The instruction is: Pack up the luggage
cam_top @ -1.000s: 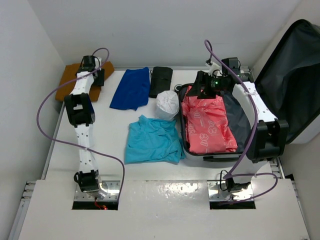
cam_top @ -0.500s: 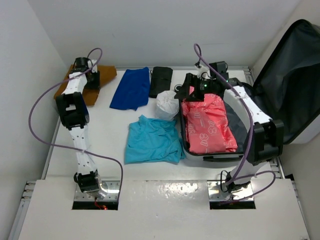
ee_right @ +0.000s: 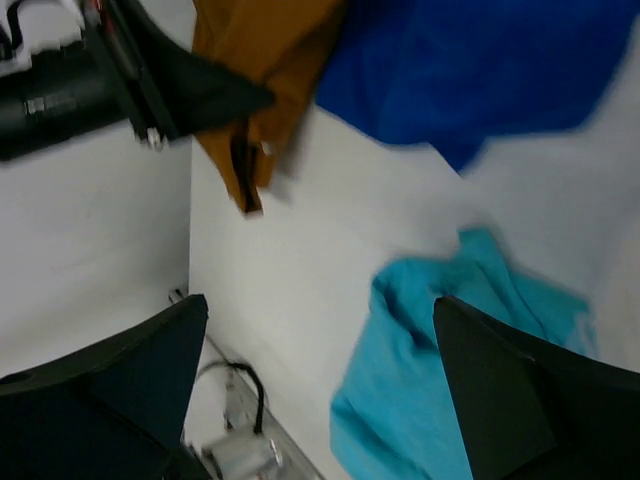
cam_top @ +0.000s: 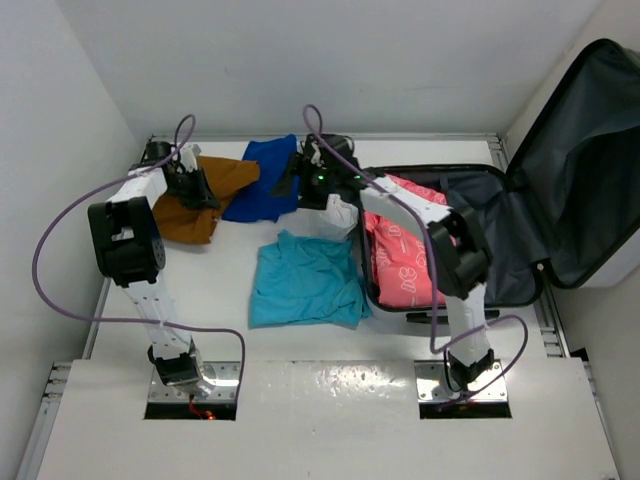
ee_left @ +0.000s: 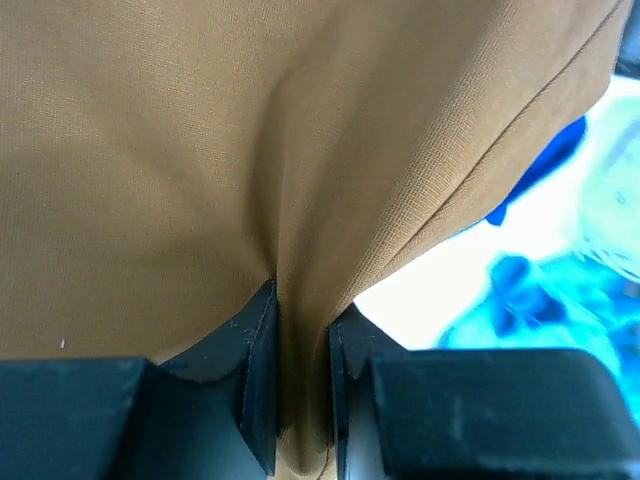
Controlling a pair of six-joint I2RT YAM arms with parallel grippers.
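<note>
Overhead view of a white tabletop [cam_top: 200, 290] boxed in by a wall along the left of the frame and another along the top. One piece of luggage [cam_top: 500, 245] lies open at the right edge, its dark grey lined lid tipped back against the wall in the upper right corner. Its base reaches to the tabletop's right edge. Inside it lies one salmon-pink printed bag [cam_top: 415, 260], filling the left half of the base.

Three loose cloths lie on the tabletop:
- A brown cloth [cam_top: 190, 215] sits at the upper left, close to the left wall.
- A royal blue cloth [cam_top: 258, 185] is just right of it, and the two overlap.
- A teal shirt [cam_top: 300, 285] lies at centre, its right edge touching the luggage.

One white bundle [cam_top: 343, 212] sits between the teal shirt and the luggage rim. The widest bare stretch is the lower left of the frame, with a narrower strip below the teal shirt.

Two arms are in view. The left tool [ee_left: 300, 310] is pressed together on a fold of the brown cloth, which bunches upward from the pinch. The right arm reaches across to upper centre. The right tool [ee_right: 318, 300] is spread wide and holds nothing, hanging above the right part of the blue cloth.
</note>
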